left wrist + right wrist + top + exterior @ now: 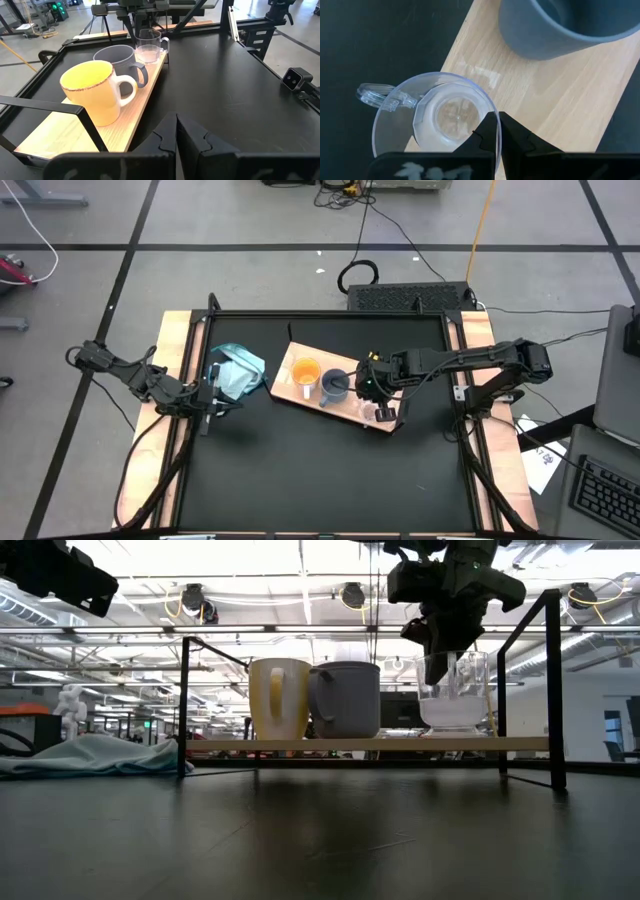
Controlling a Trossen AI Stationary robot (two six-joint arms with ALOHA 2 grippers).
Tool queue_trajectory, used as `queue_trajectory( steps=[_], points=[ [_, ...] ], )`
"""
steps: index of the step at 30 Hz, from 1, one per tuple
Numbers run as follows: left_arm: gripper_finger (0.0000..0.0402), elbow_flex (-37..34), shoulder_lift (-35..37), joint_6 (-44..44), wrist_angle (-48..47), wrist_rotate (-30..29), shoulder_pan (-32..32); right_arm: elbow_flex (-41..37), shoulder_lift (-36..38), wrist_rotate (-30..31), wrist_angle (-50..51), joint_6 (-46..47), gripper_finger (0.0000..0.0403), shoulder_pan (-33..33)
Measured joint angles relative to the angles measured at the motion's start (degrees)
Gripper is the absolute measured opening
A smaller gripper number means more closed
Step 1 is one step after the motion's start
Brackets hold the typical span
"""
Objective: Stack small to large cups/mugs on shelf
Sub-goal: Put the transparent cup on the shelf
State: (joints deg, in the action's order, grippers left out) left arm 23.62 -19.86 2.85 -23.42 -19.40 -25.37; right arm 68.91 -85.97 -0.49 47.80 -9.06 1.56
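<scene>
clear handled cup (435,125), empty, on shelf (560,100)

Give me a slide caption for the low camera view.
Yellow-orange mug, blue-grey mug and clear glassy cup lined up on the light-wood shelf, right tool shut over the clear cup's rim.

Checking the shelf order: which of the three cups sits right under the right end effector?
The clear glassy cup, at the shelf's end; the blue-grey mug and orange mug stand farther along.

Orange mug (305,371), blue-grey mug (335,387), clear cup (435,120), light-wood shelf (55,132), teal cloth (238,370).
</scene>
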Motion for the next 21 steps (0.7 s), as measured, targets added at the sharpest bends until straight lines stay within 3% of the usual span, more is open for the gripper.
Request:
queue_trajectory(
  steps=[21],
  points=[
    [0.0012, 0.0, 0.0, 0.0, 0.0, 0.0, 0.0, -0.1, 0.0, 0.0, -2.2, 0.4, 0.0, 0.0]
  ],
)
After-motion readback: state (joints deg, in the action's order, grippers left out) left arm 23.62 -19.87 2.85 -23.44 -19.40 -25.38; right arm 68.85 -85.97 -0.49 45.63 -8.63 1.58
